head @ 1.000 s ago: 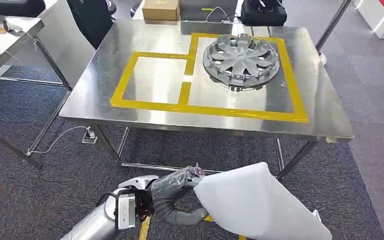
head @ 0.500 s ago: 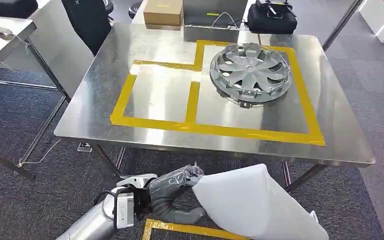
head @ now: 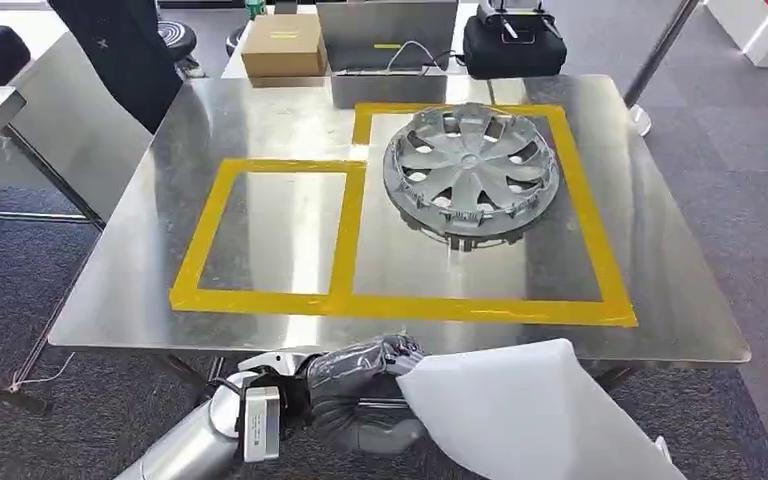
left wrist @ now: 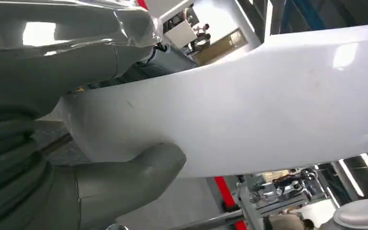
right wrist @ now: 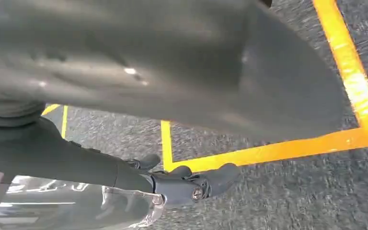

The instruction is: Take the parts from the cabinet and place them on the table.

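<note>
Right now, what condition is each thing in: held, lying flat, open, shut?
White panel: held off the table, tilted.
Left hand: gripping the panel's edge.
Right hand: under the panel's far end; grip hidden.
Hubcap: lying in the larger taped square.
Smaller taped square: unfilled.
Cardboard box: closed.

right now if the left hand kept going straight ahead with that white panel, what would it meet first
Probably the near edge of the steel table: the left hand, holding the white panel, sits just short of it, perhaps slightly lower; depth is unclear.
</note>
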`<state>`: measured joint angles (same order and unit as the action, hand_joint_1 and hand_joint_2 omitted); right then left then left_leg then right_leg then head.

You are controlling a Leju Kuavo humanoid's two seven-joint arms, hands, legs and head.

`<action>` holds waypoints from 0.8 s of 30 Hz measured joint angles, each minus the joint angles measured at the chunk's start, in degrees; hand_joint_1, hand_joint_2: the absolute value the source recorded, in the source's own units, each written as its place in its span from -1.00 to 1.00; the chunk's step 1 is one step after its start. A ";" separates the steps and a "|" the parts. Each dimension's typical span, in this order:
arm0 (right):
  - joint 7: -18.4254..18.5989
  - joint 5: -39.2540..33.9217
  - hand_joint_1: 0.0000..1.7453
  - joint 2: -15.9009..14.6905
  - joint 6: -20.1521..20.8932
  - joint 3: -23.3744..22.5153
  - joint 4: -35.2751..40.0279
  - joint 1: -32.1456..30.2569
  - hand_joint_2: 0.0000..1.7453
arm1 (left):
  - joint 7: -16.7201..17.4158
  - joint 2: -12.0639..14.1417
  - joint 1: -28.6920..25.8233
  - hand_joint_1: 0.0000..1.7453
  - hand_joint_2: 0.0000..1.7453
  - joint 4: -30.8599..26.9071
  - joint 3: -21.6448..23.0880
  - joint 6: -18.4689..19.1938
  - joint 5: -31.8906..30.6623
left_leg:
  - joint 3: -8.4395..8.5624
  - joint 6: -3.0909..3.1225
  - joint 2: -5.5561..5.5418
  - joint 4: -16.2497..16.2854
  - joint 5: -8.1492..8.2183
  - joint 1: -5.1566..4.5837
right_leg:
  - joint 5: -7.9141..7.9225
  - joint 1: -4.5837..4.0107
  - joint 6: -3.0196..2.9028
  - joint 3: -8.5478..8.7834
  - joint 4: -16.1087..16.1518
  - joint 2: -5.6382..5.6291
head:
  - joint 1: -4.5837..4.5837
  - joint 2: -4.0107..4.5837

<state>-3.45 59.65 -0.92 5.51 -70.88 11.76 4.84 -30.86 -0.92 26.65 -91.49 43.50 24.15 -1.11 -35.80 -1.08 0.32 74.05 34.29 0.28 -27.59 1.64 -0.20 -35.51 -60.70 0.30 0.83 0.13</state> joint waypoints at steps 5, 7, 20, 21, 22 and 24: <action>0.00 0.15 -1.00 0.09 0.00 0.02 0.00 -0.10 -1.00 | 0.00 0.37 0.01 1.00 1.00 0.00 -0.07 0.00 0.00 | -5.19 0.94 -0.15 -4.60 2.97 -0.40 | -3.53 -0.62 -0.15 4.51 0.14 -1.24 | 0.00 0.00; 0.00 0.15 -1.00 0.24 -0.02 0.02 0.00 -0.19 -1.00 | 0.00 0.44 0.01 1.00 1.00 0.02 -0.07 0.00 0.00 | -4.04 2.79 -0.35 -12.63 -7.60 -1.17 | -4.94 -0.60 -0.08 5.51 0.35 -1.37 | -0.11 0.00; 0.46 0.15 -1.00 0.00 0.00 0.00 0.00 -0.51 -1.00 | -2.49 1.33 -3.14 1.00 1.00 -0.22 -1.25 -4.11 -4.57 | 3.22 3.73 -1.32 -15.48 -5.57 -0.55 | -5.55 -0.65 3.15 -3.33 -8.69 -0.85 | -0.20 0.00; 0.44 0.17 -1.00 -0.02 0.00 0.00 0.00 -0.52 -1.00 | -2.16 1.35 -3.28 1.00 1.00 -0.31 -1.47 -4.53 -5.03 | 3.92 3.45 -1.33 -15.48 -5.10 -0.43 | -1.69 -0.54 3.18 -1.84 -3.83 -0.81 | -0.20 0.00; 0.35 0.20 -1.00 0.00 0.00 0.00 0.00 -0.59 -1.00 | -1.38 1.33 -3.35 1.00 1.00 -0.50 -1.79 -5.20 -5.77 | 4.37 3.14 -1.33 -15.49 -4.60 -0.41 | 1.84 -0.38 3.19 -0.67 0.50 -0.75 | -0.24 0.00; 0.22 0.30 -1.00 0.11 0.02 0.00 0.00 -0.41 -1.00 | -0.17 1.42 -3.43 1.00 1.00 -0.59 -2.60 -6.91 -7.92 | 4.42 2.35 -1.33 -15.39 -3.94 -0.72 | -0.16 -0.84 1.92 -0.48 0.50 -0.40 | -0.22 0.00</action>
<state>-3.23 59.95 -0.81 5.53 -70.88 11.76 4.42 -31.04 0.50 23.22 -92.08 40.89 17.24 -9.03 -31.38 1.27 -1.02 58.66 30.35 -0.44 -27.75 0.80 1.72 -36.00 -60.20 -0.10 0.61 0.13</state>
